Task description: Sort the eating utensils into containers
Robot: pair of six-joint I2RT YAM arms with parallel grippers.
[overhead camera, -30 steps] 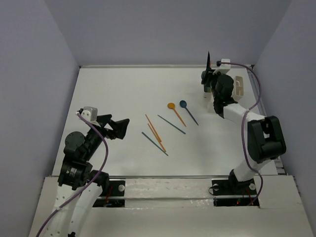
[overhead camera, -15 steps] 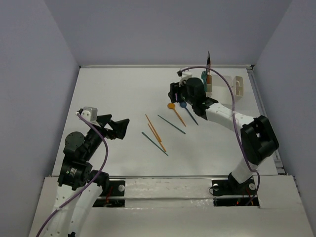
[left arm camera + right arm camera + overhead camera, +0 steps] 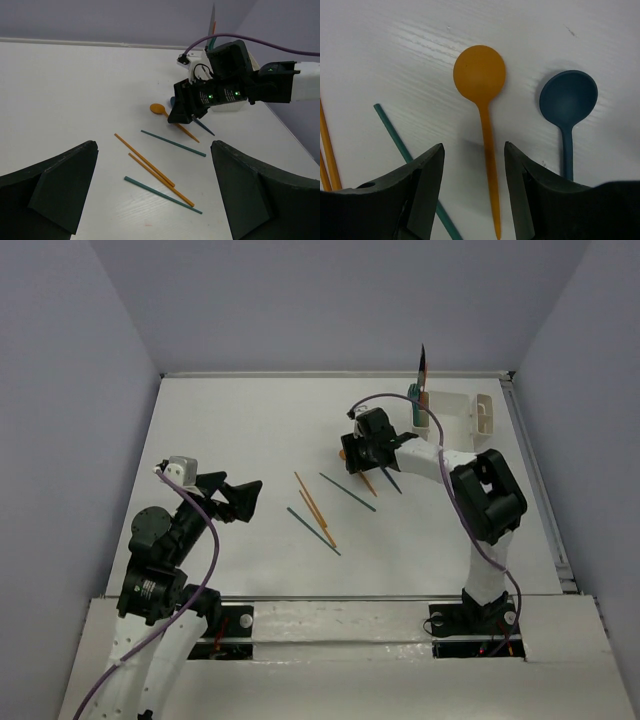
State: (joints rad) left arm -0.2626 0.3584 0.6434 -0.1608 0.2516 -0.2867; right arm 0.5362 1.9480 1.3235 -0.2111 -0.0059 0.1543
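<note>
At the left, the left gripper (image 3: 243,500) was held above the bench (image 3: 230,420), its jaws spread and nothing between them. Near mid-bench, two orange chopsticks (image 3: 313,502) and two teal chopsticks (image 3: 314,531) were laid flat. Further right, the right gripper (image 3: 474,150) was held open over the orange spoon (image 3: 480,75), whose handle was seen between the fingers, unpinched. The blue spoon (image 3: 568,97) was laid just beside it. At the far right, the white caddy (image 3: 455,400) was set, with upright utensils (image 3: 421,375) stood in its left-end cup.
</note>
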